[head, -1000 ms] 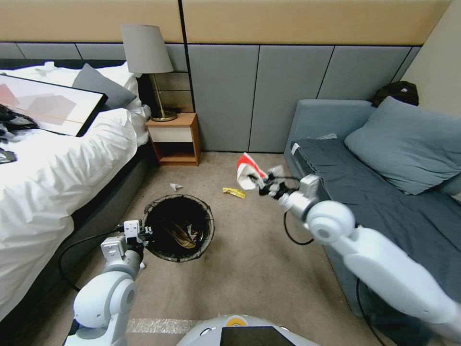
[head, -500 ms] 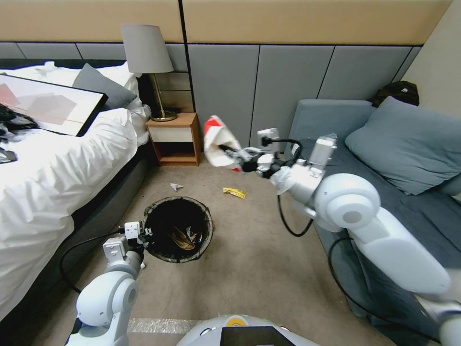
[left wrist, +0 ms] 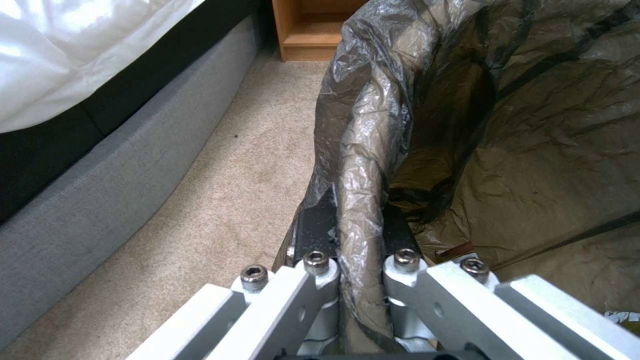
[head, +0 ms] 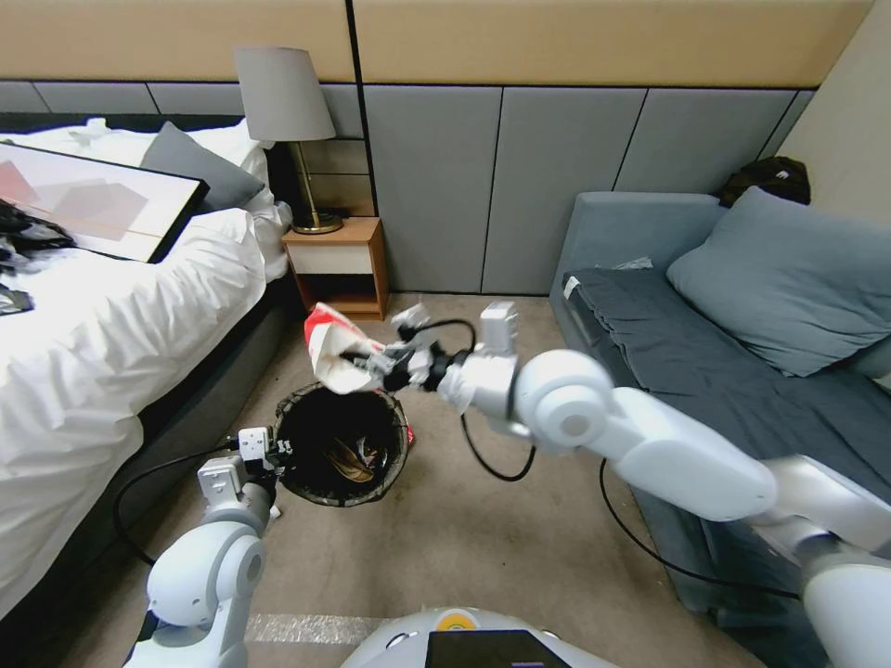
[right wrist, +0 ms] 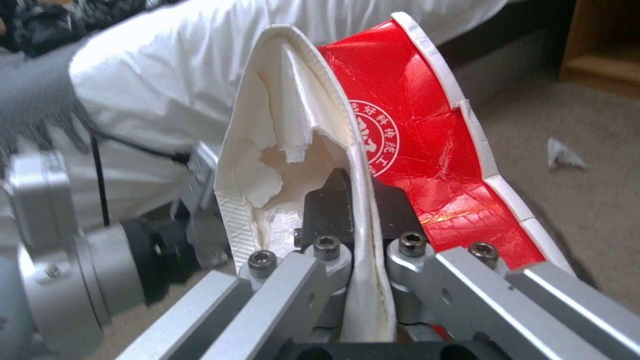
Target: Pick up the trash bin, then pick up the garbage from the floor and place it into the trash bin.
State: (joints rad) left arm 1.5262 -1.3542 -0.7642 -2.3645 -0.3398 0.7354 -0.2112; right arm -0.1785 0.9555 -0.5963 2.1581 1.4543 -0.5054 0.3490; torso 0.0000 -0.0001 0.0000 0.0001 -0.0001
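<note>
Right pincer swings in over the far rim of the trash bin, clamped on the red-and-white wrapper! Half a second ago that wrapper was up level with the wooden nightstand; a second ago it was out by the sofa. Now, from the head view, it hangs at the bin's mouth, so by my reading the drop is close. The left pincer grips the bin's near-left rim beside the bed, just where it was a second ago. A small white scrap that lay on the floor beyond the bin is now hidden behind the wrapper.

Over to the left wrist view: the left pincer is clenched on the bag-wrapped rim of the trash bin, carpet floor to one side, dark liner to the other.

Right wrist view now: the right pincer pinches the wrapper's white folded edge, red face spread beyond. The white scrap lies on the carpet farther off. One piece nearly in, at least one left to fetch.
</note>
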